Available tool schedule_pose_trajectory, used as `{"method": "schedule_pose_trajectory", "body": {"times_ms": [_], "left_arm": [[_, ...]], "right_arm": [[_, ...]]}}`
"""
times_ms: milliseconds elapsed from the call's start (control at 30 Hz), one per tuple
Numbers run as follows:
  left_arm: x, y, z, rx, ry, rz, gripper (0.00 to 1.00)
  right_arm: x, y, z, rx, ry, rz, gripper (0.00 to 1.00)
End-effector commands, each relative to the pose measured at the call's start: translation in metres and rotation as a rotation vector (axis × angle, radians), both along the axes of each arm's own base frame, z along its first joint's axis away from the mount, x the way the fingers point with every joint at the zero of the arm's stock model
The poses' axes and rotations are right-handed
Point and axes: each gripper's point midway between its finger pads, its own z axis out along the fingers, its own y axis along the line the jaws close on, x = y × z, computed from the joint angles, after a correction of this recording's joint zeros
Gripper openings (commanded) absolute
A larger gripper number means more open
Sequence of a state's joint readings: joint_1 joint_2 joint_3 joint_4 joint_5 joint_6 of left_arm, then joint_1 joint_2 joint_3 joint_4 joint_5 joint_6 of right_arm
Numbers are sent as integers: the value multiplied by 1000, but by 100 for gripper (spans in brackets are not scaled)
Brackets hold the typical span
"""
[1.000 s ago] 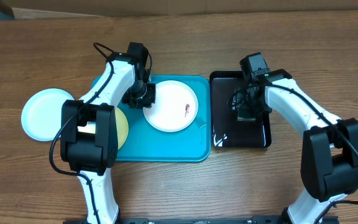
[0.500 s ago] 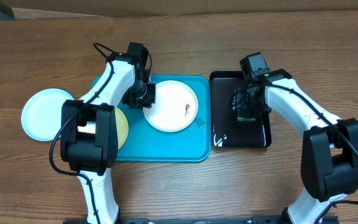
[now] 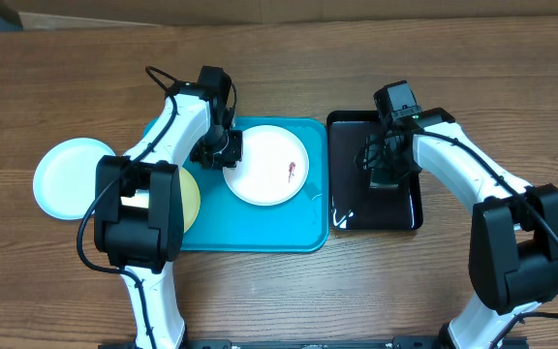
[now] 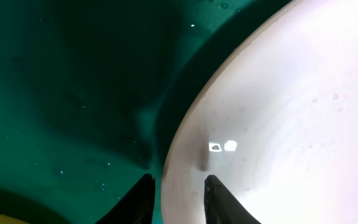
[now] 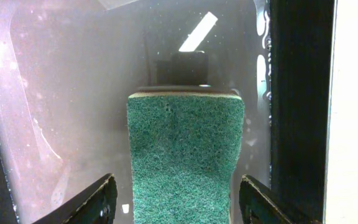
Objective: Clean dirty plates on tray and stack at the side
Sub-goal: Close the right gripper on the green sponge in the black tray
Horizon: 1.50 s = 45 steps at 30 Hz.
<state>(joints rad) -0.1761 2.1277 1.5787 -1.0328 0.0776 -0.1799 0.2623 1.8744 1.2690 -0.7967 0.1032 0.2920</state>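
Observation:
A white plate (image 3: 267, 167) with a small red smear lies on the teal tray (image 3: 260, 228). My left gripper (image 3: 227, 149) is at its left rim. In the left wrist view the gripper (image 4: 178, 182) is part open astride the white plate's rim, one finger on the plate and the other over the tray (image 4: 73, 93). A pale yellow plate (image 3: 191, 199) sits on the tray's left end, mostly hidden under the left arm. An aqua plate (image 3: 69, 176) rests on the table to the left. My right gripper (image 5: 178, 186) stands open astride a green sponge (image 5: 185, 155), with a gap on each side.
The sponge lies in a glossy black tray (image 3: 349, 206) just right of the teal tray, with the right gripper (image 3: 384, 171) low over it. Bare wooden table (image 3: 289, 301) surrounds both trays. Both arms reach in from the near edge.

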Motion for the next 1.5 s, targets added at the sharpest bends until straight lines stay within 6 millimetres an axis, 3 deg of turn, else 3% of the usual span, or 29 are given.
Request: {"method": "schedule_pose_trajectory", "body": {"times_ms": [0, 233, 367, 467, 567, 667, 1467], "left_arm": [[0, 2, -1, 0, 6, -2, 29], [0, 2, -1, 1, 6, -2, 29], [0, 2, -1, 0, 6, -2, 29], [0, 2, -1, 0, 4, -2, 30], [1, 2, -1, 0, -1, -2, 40], [6, 1, -1, -3, -19, -2, 44], [10, 0, -1, -7, -36, -2, 44]], "right_arm": [[-2, -2, -1, -10, -8, 10, 65], [-6, -3, -12, -9, -9, 9, 65], [-6, -2, -12, -8, -10, 11, 57], [-6, -2, -12, -8, -10, 11, 57], [-7, -2, -12, -8, -9, 11, 57], [-7, -2, -13, -9, -7, 12, 59], [-6, 2, -13, 10, -10, 40, 57]]}}
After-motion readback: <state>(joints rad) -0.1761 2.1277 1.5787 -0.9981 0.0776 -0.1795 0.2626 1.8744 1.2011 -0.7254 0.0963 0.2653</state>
